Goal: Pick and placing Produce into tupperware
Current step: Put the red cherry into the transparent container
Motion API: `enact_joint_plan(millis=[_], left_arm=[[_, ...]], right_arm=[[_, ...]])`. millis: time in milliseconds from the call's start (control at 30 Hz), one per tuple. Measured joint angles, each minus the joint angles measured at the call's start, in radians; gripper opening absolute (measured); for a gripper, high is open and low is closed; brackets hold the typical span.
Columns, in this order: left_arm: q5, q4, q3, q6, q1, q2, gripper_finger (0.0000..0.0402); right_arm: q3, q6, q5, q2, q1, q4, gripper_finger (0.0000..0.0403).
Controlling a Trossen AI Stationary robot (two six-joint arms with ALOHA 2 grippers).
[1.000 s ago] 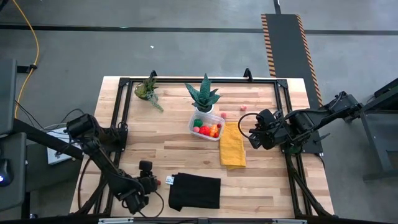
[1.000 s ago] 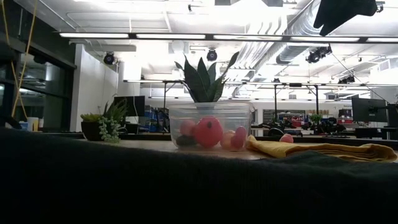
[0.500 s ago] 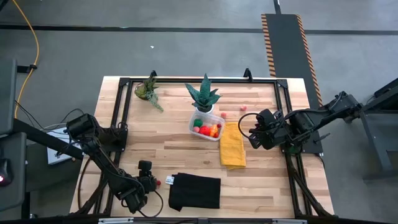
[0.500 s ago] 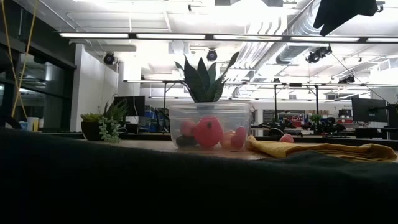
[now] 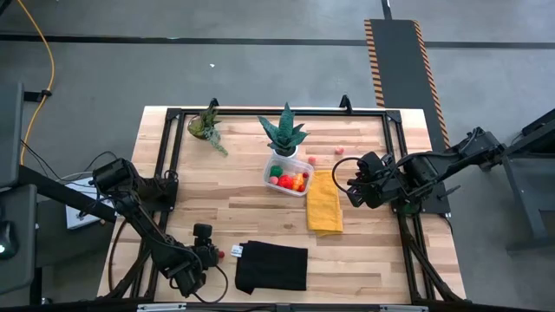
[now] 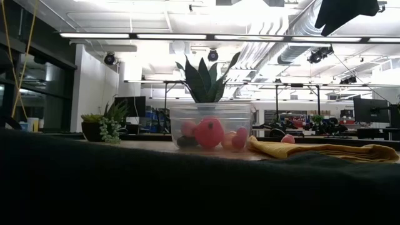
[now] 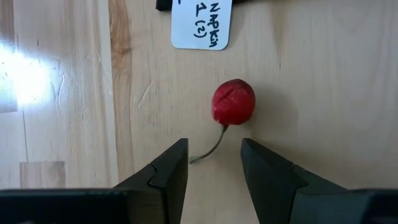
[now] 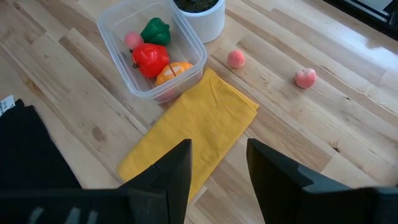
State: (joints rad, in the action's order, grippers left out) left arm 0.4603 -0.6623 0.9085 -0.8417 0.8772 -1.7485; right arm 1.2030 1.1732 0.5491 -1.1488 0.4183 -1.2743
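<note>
Beside the tupperware [image 5: 289, 174] lie a yellow cloth [image 5: 323, 202] and potted plant [image 5: 284, 133].

Wooden table [image 5: 234, 208] with tupperware [image 5: 287, 174], yellow cloth [image 5: 324, 203], black cloth [image 5: 271, 266].

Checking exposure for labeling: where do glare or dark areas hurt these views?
Low view: ceiling lights blow out and a dark cloth blacks out the foreground. Left wrist view: a glare patch on the table, beside the cherry. High view is evenly lit.
</note>
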Motion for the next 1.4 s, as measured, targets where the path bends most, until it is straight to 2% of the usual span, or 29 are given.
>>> enact_joint_plan(millis=[1067, 1200, 1400], left_arm=[[0.019, 0.005, 0.000, -0.027, -0.001, -0.001, 0.0138], [0.019, 0.006, 0.000, -0.027, -0.001, -0.002, 0.0122], [0.000, 0.008, 0.000, -0.029, -0.001, -0.002, 0.0073]], right_arm=[[0.000, -0.003, 0.001, 0.000, 0.000, 0.000, 0.0146], [0.000, -0.003, 0.001, 0.000, 0.000, 0.000, 0.0146], [0.000, -0.003, 0.002, 0.000, 0.000, 0.000, 0.0146]])
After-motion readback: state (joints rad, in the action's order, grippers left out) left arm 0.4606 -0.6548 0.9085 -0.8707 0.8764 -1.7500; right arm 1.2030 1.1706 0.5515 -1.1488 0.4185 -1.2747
